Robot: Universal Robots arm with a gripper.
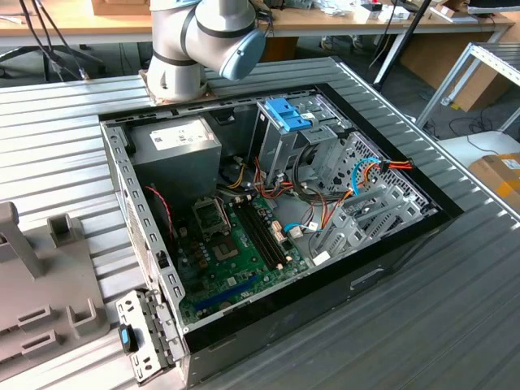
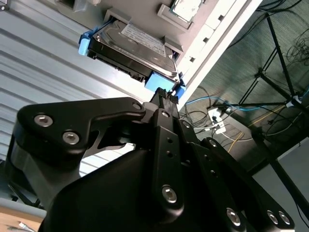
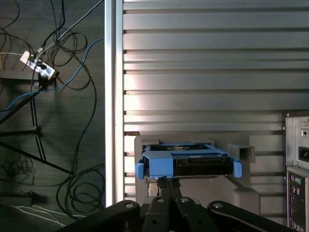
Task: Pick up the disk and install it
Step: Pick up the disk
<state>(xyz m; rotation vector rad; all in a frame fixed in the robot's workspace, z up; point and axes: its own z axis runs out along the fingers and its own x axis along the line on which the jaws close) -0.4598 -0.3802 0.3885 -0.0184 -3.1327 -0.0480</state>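
Note:
The disk (image 3: 193, 164) is a grey hard drive in a bright blue carrier. It rests in a slot of a grey fixture (image 3: 241, 193), and I see it edge-on in the first wrist view. In the second wrist view the disk (image 2: 140, 46) shows its labelled face, with blue rail ends at both sides. My gripper (image 3: 169, 182) is shut, with its tips near the blue rail at one end of the disk. Whether they touch it I cannot tell. The black ribbed tip of my gripper (image 2: 166, 96) sits just in front of the blue rail.
The open computer case (image 1: 382, 260) lies on the ribbed metal table, with a metal drive cage topped by a blue latch (image 1: 284, 114) inside. The grey fixture (image 1: 49, 284) is at the exterior view's left. The table edge (image 3: 113, 96) drops to a floor with cables (image 3: 43, 67).

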